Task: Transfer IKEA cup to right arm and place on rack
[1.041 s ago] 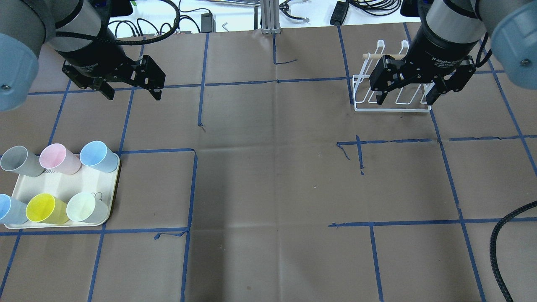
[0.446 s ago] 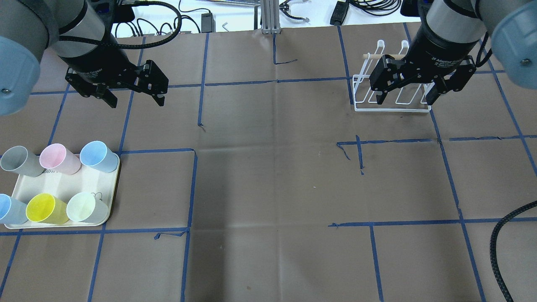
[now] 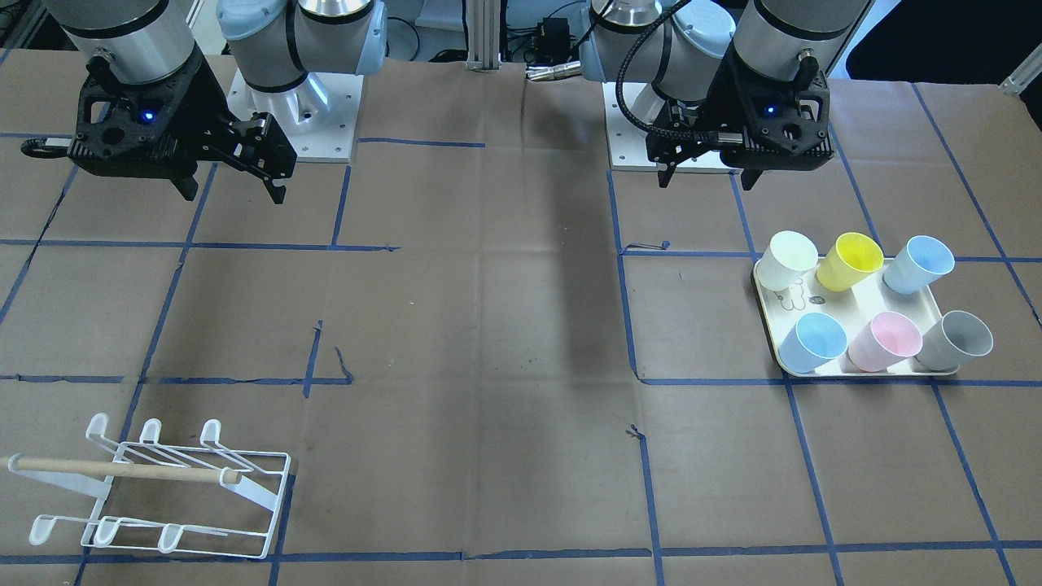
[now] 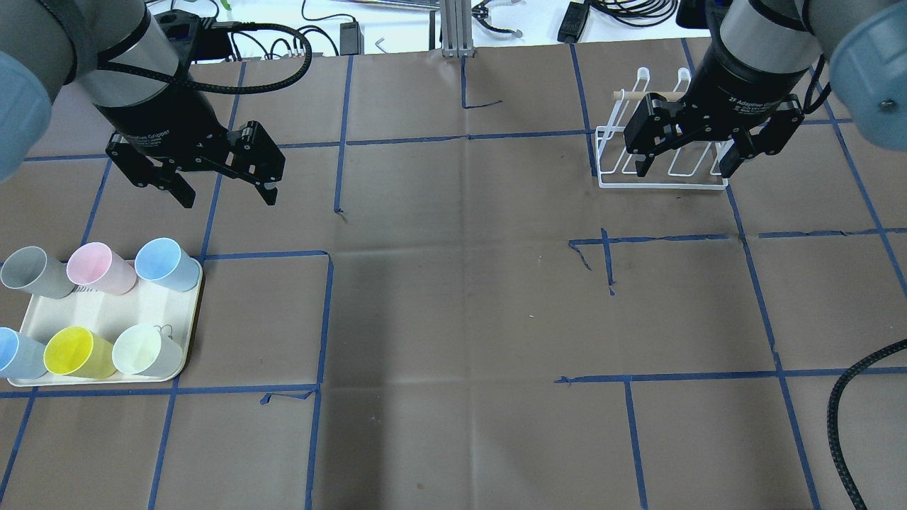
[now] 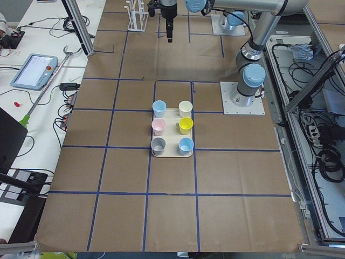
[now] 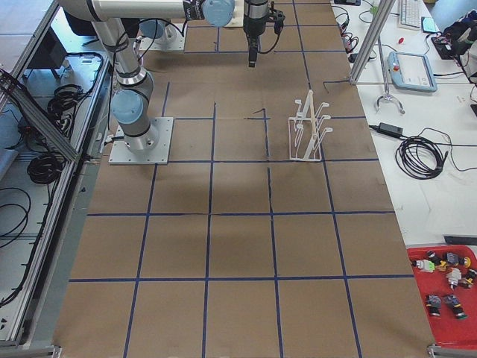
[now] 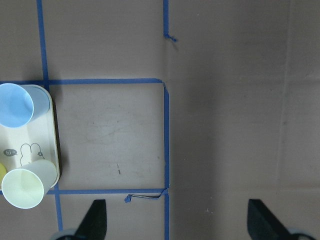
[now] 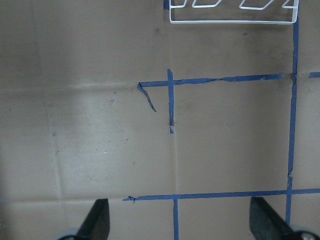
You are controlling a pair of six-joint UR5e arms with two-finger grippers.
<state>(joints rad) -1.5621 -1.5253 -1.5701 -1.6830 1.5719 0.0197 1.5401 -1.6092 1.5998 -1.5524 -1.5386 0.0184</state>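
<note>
Several IKEA cups stand on a cream tray (image 4: 106, 312) at the table's left: grey (image 4: 32, 271), pink (image 4: 99, 268), blue (image 4: 166, 263), yellow (image 4: 74, 352), pale green (image 4: 145, 350) and another blue (image 4: 14, 353). My left gripper (image 4: 228, 198) hangs open and empty above the table, just right of the tray. Its wrist view shows the blue cup (image 7: 15, 104) and the pale green cup (image 7: 25, 186) at the left edge. The white wire rack (image 4: 662, 185) with its wooden dowel stands at the far right. My right gripper (image 4: 683, 172) hovers open and empty on the near side of the rack (image 3: 122, 470).
Blue tape lines grid the brown paper table cover. A black corrugated hose (image 4: 843, 425) loops in at the near right edge. Cables, a power brick (image 4: 572, 21) and an aluminium post (image 4: 457, 28) lie past the far edge. A red parts bin (image 6: 447, 298) sits off the right end.
My left arm has moved nearer, toward the tray of cups, and slightly right, with its gripper still open. The right arm, rack and cups have not moved.
</note>
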